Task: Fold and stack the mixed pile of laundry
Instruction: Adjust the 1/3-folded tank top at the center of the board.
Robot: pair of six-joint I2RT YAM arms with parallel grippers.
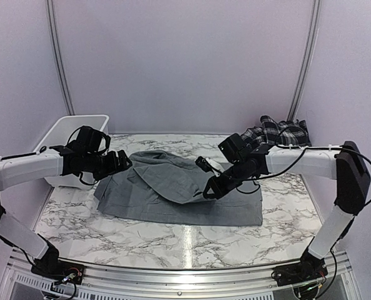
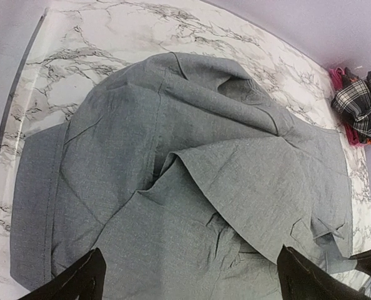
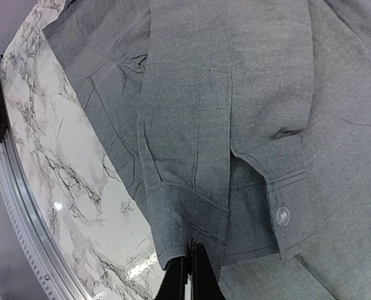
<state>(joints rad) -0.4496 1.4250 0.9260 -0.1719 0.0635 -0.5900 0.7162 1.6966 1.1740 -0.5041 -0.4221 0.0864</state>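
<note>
A grey button shirt (image 1: 173, 187) lies spread on the marble table (image 1: 79, 219). My right gripper (image 1: 209, 189) is shut on the hem of a sleeve cuff (image 3: 192, 231) and holds it over the shirt's body; its fingers (image 3: 173, 278) are pressed together. A cuff button (image 3: 282, 215) shows beside them. My left gripper (image 1: 120, 161) is open and hovers over the shirt's left edge, with its fingertips (image 2: 79, 284) wide apart above the grey cloth (image 2: 173, 187). A black-and-white plaid piece (image 1: 284, 132) lies at the back right, with a red-pink piece (image 2: 339, 78) next to it.
A white plastic basket (image 1: 70, 134) stands at the back left, behind my left arm. The table's metal front rail (image 1: 173, 272) runs along the near edge. Bare marble (image 3: 67, 187) lies in front of the shirt.
</note>
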